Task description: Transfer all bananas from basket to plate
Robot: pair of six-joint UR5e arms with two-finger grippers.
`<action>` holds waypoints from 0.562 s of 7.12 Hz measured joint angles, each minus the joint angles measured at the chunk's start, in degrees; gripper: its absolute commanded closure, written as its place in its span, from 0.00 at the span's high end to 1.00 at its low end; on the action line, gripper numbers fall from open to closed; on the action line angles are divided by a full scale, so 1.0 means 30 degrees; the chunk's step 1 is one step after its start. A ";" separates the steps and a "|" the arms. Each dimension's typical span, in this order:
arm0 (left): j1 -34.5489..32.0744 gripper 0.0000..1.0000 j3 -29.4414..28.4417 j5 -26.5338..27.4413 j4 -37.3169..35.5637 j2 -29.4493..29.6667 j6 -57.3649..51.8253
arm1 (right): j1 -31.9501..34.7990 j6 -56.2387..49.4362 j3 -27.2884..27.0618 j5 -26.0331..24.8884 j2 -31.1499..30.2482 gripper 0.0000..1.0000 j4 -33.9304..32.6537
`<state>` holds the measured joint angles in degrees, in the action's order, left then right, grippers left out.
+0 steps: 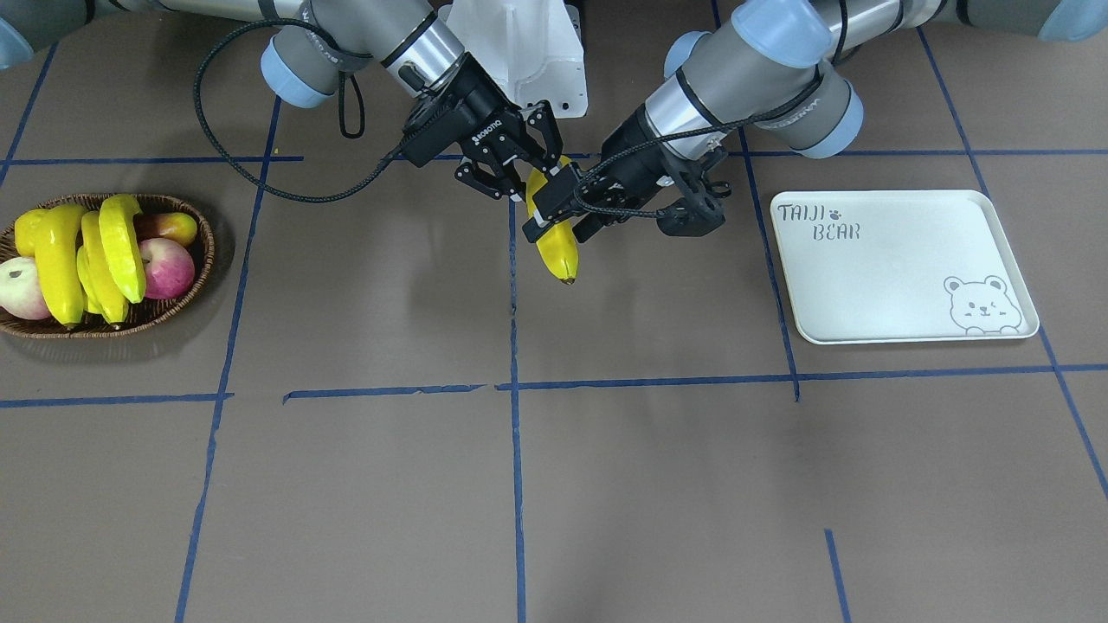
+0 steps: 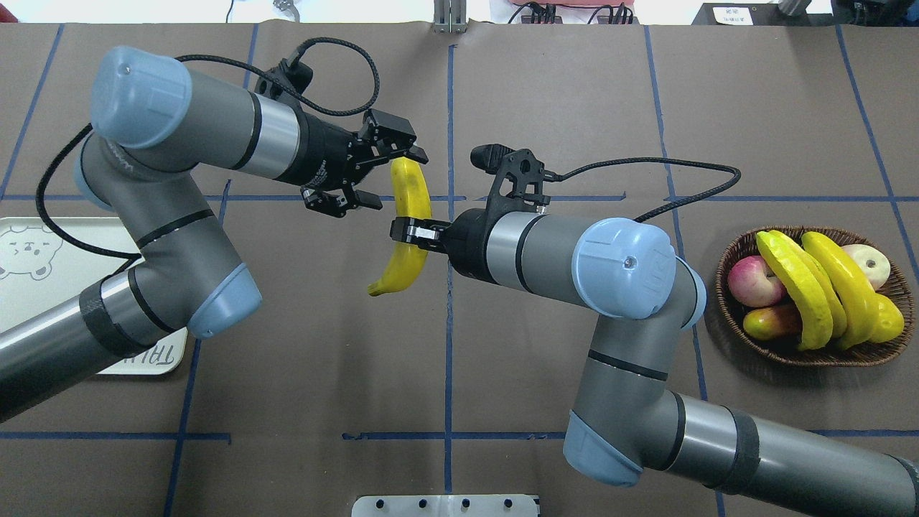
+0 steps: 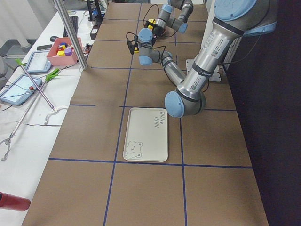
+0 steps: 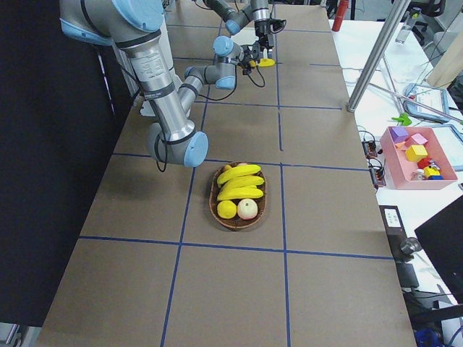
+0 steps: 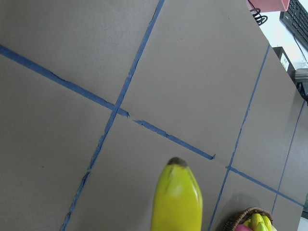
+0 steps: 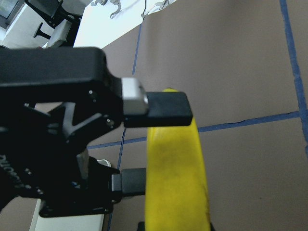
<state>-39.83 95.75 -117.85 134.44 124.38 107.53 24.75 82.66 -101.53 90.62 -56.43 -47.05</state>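
Overhead exterior shows 1 banana in the air between basket and plate, with the right gripper pinching its middle. The left gripper has its jaws spread around the end farther from the robot, seemingly not yet pressing. If the right lets go before the left clamps, the glossy fruit drops. A hold so near the tip could also let it pivot or slip out on the way to the plate.
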 measured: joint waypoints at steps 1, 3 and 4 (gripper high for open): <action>0.0063 0.00 -0.0006 0.0057 -0.0020 0.0025 0.0004 | -0.0010 -0.0048 -0.0013 -0.0001 0.0001 0.26 -0.0021; 0.0084 0.00 0.0000 0.0082 -0.0014 0.0038 -0.0031 | -0.0011 -0.0358 -0.0022 0.0017 0.0002 0.63 -0.0002; 0.0089 0.00 0.0013 0.0087 -0.0021 0.0054 -0.0033 | -0.0011 -0.0438 -0.0022 0.0025 0.0014 0.99 0.0003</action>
<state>-39.56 95.79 -117.59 134.38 124.54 107.43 24.72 81.35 -101.59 90.70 -56.39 -47.04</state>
